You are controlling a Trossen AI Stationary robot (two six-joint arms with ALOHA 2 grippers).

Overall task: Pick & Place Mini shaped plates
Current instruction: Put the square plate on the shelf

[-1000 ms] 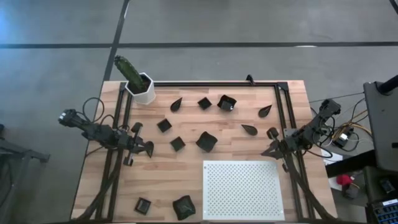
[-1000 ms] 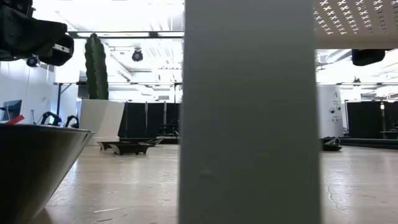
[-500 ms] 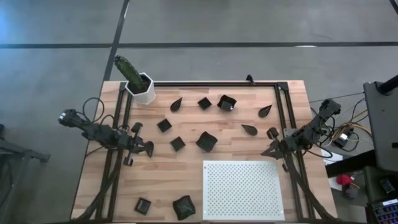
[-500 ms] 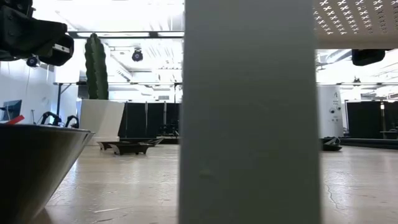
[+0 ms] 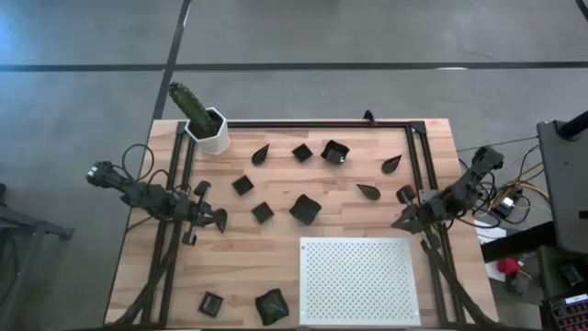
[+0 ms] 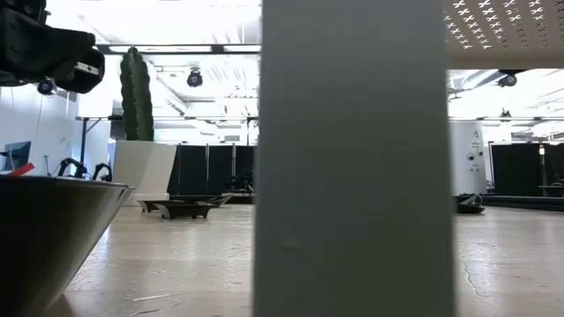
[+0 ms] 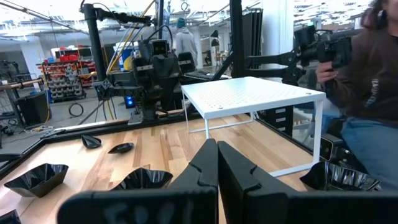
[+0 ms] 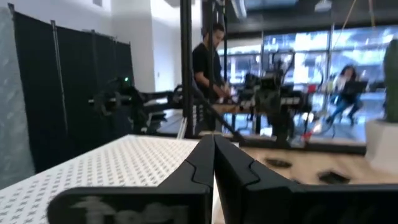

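Several tiny black plates lie flat on the wooden table in the high view: a teardrop plate (image 5: pixel 260 154), a square plate (image 5: pixel 302 153) and a wavy plate (image 5: pixel 334 152) near the far edge, more in the middle such as a wavy plate (image 5: pixel 304 209), and two near the near edge (image 5: pixel 211 303) (image 5: pixel 273 306). My left gripper (image 5: pixel 220 221) (image 7: pixel 217 155) hovers shut left of the middle plates. My right gripper (image 5: pixel 395 224) (image 8: pixel 213 152) hovers shut by the white perforated board's far right corner (image 5: pixel 404 241), near a teardrop plate (image 5: pixel 369 191). Neither touches anything.
The white perforated board (image 5: pixel 358 280) stands on legs at the near right; one leg (image 6: pixel 352 158) fills the middle of the low view. A white pot with a green cactus (image 5: pixel 209 129) sits at the far left corner. Black frame rails (image 5: pixel 317 123) border the table. People show beyond the table (image 7: pixel 367 81) (image 8: pixel 208 62).
My right gripper has risen a little, and its dark shape has left the top of the low view. The plates lie where they were.
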